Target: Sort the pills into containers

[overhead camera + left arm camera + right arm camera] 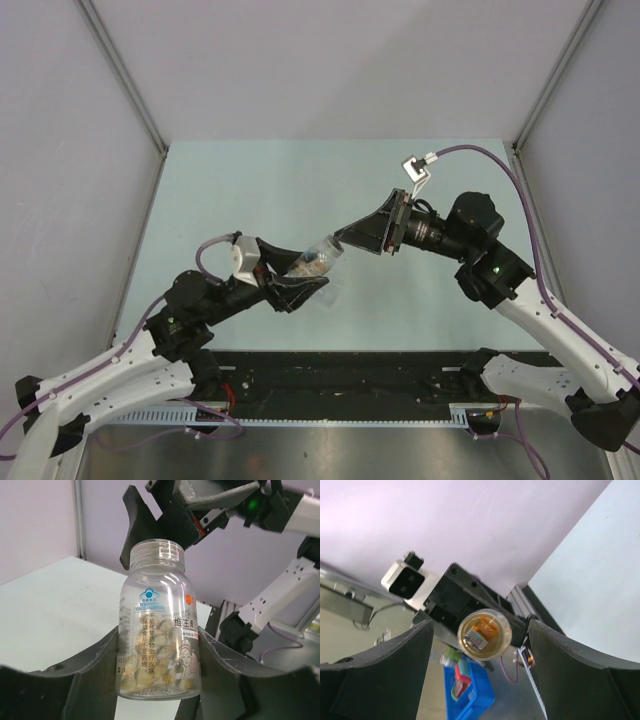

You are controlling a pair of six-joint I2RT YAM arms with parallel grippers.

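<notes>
The bottle [318,258] is off the table [260,180], in the air above its middle, nearer the near edge than the far one. The left gripper [300,280] clamps it across the lower body. The pills [150,675] lie heaped at the base.

The neck is covered: a clear screw cap is fitted.

The right gripper [352,238] is released. Its jaws stand wide, one on each side of the mouth, touching neither rim nor neck.

Governing relation: the bottle's long axis runs from the left gripper toward the right gripper, mouth first. The right wrist view looks straight down the mouth, so the axis and the right gripper's approach line nearly coincide.

The right arm is nearer the mouth. Any closing there probably needs only a short advance along that axis.
</notes>
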